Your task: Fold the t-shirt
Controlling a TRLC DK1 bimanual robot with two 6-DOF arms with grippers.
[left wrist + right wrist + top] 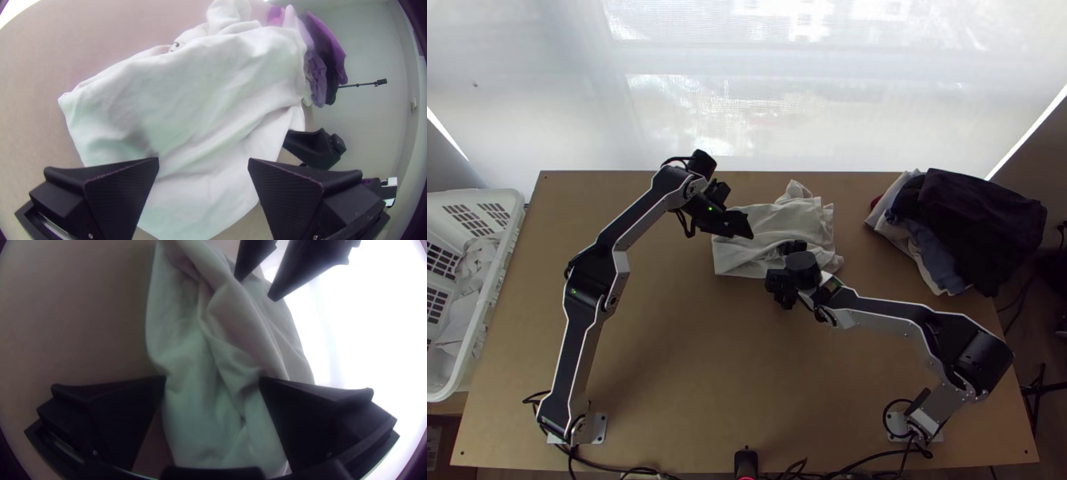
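A white t-shirt [767, 232] lies rumpled near the table's far edge, its layers overlapping. My left gripper [745, 224] is over its left part in the top view. In the left wrist view, my left gripper [203, 161] is open, with the white cloth [191, 98] beyond and between its fingers. At the shirt's near right part is my right gripper [785, 264]. The right wrist view has my right gripper [212, 378] open around a creased stretch of the shirt [222, 360], one finger on either side. I cannot tell whether the fingers touch the cloth.
A pile of dark, blue and light clothes [971, 228] lies at the table's far right. At the left edge stands a white basket [495, 304] with light cloth inside. A small black device [745, 462] is at the near edge, with cables beside it.
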